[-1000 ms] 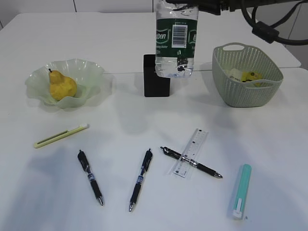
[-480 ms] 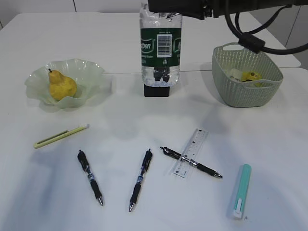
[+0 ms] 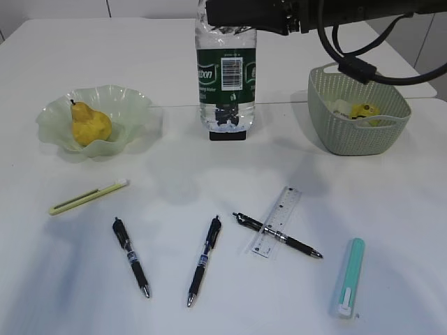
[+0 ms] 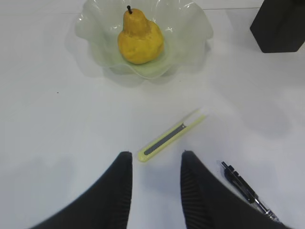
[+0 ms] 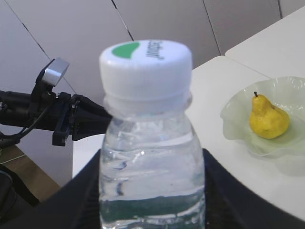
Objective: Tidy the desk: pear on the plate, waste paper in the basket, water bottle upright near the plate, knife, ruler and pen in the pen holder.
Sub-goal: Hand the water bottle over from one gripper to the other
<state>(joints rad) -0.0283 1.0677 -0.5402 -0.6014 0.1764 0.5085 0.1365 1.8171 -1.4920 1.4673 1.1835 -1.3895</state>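
Closed on the bottle (image 3: 225, 70), the right gripper (image 3: 241, 14) holds it upright by the neck at 12 o'clock in the exterior view, its base hanging in front of the black holder (image 3: 227, 134). At 9 o'clock the pear (image 3: 90, 125) sits in the plate (image 3: 133, 105). At 2 o'clock the basket (image 3: 356, 132) contains the yellow and white paper (image 3: 362, 110). Nearer the camera on the desk (image 3: 209, 181) lie a pale green knife (image 3: 88, 197), two black pens (image 3: 131, 257) and (image 3: 204, 259), and a third pen (image 3: 278, 236) lying across the clear ruler (image 3: 277, 221). A teal stick (image 3: 348, 277) lies at 5 o'clock.

From the left wrist, the left gripper (image 4: 155, 164) hangs partly open and empty above the desk, its fingers (image 4: 119, 191) at 6 o'clock, the knife (image 4: 172, 136) just past them. The pear (image 4: 139, 37) rests in the plate (image 4: 195, 28) at 12 o'clock, the holder's (image 4: 279, 26) corner at 2 o'clock, a pen (image 4: 245, 188) at 4 o'clock.

From the right wrist, dark fingers (image 5: 86, 191) clamp the bottle (image 5: 151, 157) below its white cap (image 5: 146, 64). The pear (image 5: 268, 118) and plate (image 5: 238, 119) show at 3 o'clock.
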